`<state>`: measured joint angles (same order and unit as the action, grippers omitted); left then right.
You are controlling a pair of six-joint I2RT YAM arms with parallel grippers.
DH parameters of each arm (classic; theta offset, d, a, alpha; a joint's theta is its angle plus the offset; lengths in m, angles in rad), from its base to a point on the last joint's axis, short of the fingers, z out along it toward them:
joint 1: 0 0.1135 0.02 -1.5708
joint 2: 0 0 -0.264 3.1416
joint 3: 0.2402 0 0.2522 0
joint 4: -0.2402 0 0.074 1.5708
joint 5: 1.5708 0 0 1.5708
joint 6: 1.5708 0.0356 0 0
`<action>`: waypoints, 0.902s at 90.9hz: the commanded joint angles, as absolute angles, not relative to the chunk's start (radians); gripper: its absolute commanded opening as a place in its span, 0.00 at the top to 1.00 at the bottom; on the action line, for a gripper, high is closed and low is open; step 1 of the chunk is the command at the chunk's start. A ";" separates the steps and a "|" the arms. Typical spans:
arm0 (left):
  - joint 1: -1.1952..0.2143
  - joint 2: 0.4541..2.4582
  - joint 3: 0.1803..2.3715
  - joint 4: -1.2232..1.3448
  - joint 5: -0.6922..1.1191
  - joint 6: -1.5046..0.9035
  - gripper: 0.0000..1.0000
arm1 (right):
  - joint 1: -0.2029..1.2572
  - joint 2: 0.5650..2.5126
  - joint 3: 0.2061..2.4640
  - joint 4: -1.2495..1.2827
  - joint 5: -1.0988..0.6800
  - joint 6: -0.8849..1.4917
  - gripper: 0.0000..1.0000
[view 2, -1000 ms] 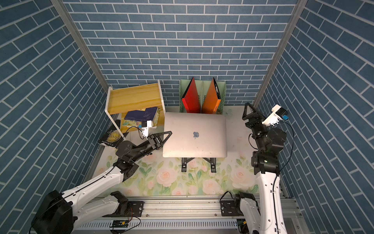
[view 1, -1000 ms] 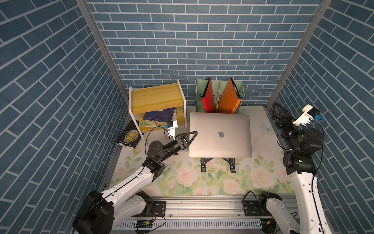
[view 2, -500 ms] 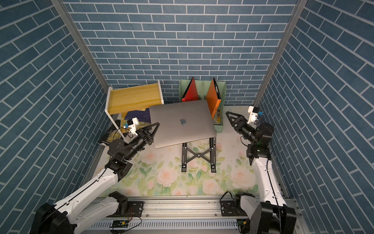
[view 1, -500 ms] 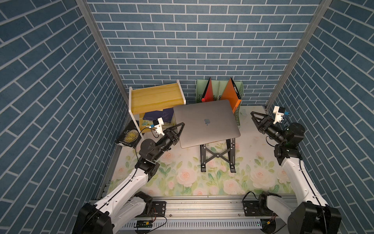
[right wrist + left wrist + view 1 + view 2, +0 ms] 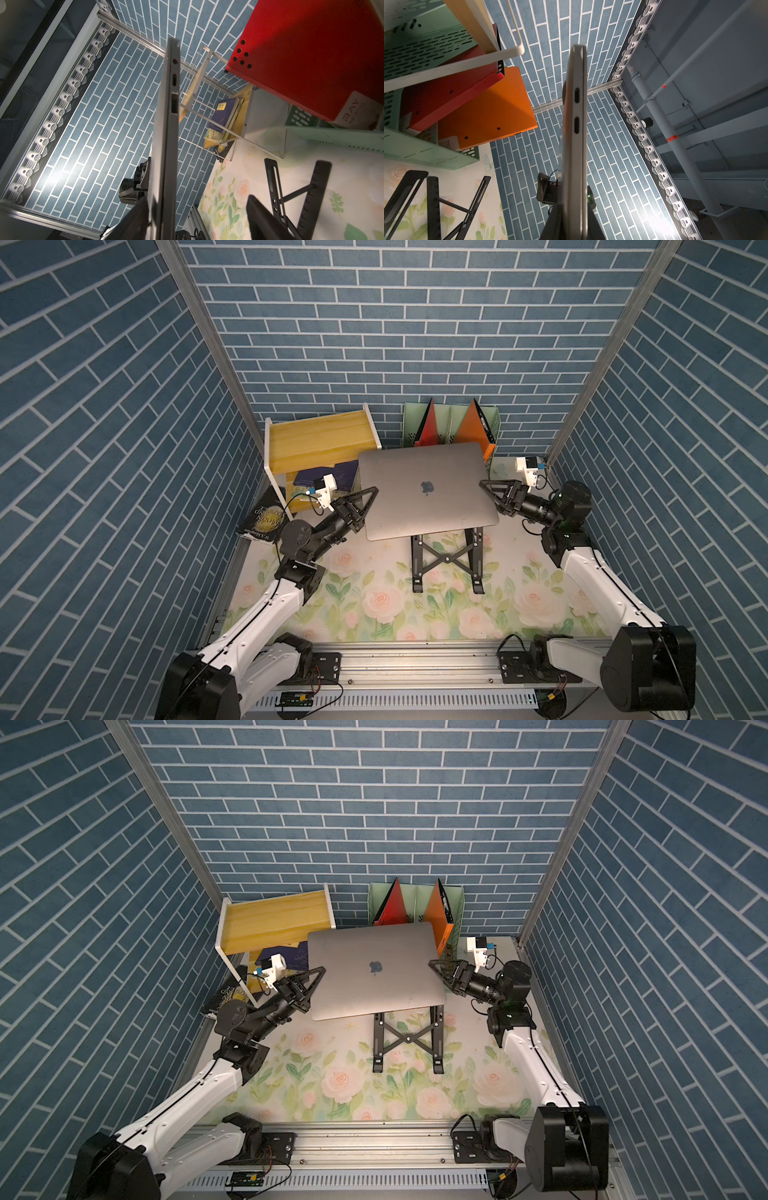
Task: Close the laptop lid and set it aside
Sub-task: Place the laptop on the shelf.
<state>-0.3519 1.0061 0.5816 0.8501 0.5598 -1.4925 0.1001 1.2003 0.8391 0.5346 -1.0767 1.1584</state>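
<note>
Left tool (image 5: 370, 494) first: it is clenched on the left short edge of the laptop (image 5: 415, 510), and the left wrist view shows the thin grey edge (image 5: 574, 135) with its two slot ports pinched between my dark fingers (image 5: 554, 225). My right tool (image 5: 484, 486) is at the opposite short edge with its jaws parted around it. In the right wrist view one finger (image 5: 133, 220) lies against the laptop (image 5: 166, 135), while the other finger (image 5: 261, 218) stands clear with a gap. At the back left of the desk (image 5: 374, 597) a wooden shelf (image 5: 320, 439) holds a dark blue book (image 5: 345, 472) lying over some yellow-green ones. A black book (image 5: 262, 518) lies on the desk just beside the shelf. At the back right, a pale green perforated file rack (image 5: 492, 418) holds a red folder (image 5: 428, 429) and an orange folder (image 5: 471, 429), both upright. The laptop is in the middle, between my two tools, with the laptop lid (image 5: 440, 466) closed flat and its logo facing up. In both top views its right part lies over the top of the black folding stand (image 5: 446, 560). I cannot tell whether it touches the stand. Its long axis runs across the desk from my left tool to my right tool. It is skewed a little, with the right end nearer the back wall and the file rack.
</note>
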 commanded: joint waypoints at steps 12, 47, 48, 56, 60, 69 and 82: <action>-0.284 0.975 0.645 1.101 0.639 -1.579 1.00 | 0.141 1.201 0.863 0.691 -1.144 1.258 0.56; -0.240 1.018 0.643 1.091 0.742 -1.582 1.00 | 0.254 1.221 0.888 0.736 -1.150 1.325 0.74; -0.240 1.020 0.643 1.091 0.743 -1.582 1.00 | 0.255 1.223 0.891 0.736 -1.151 1.325 0.75; -0.236 1.026 0.645 1.088 0.745 -1.576 1.00 | 0.264 1.227 0.902 0.738 -1.149 1.324 0.85; -0.232 1.025 0.646 1.073 0.741 -1.564 1.00 | 0.265 1.225 0.905 0.738 -1.146 1.324 0.94; -0.206 0.987 0.659 0.926 0.702 -1.465 0.79 | 0.265 1.214 0.906 0.742 -1.128 1.325 1.00; -0.164 0.841 0.695 0.541 0.512 -1.222 0.35 | 0.265 1.184 0.893 0.779 -1.067 1.347 1.00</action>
<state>-0.1997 0.9661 0.6247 0.7414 0.6785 -1.4250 0.2615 1.2247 0.8692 0.6750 -1.1118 1.3777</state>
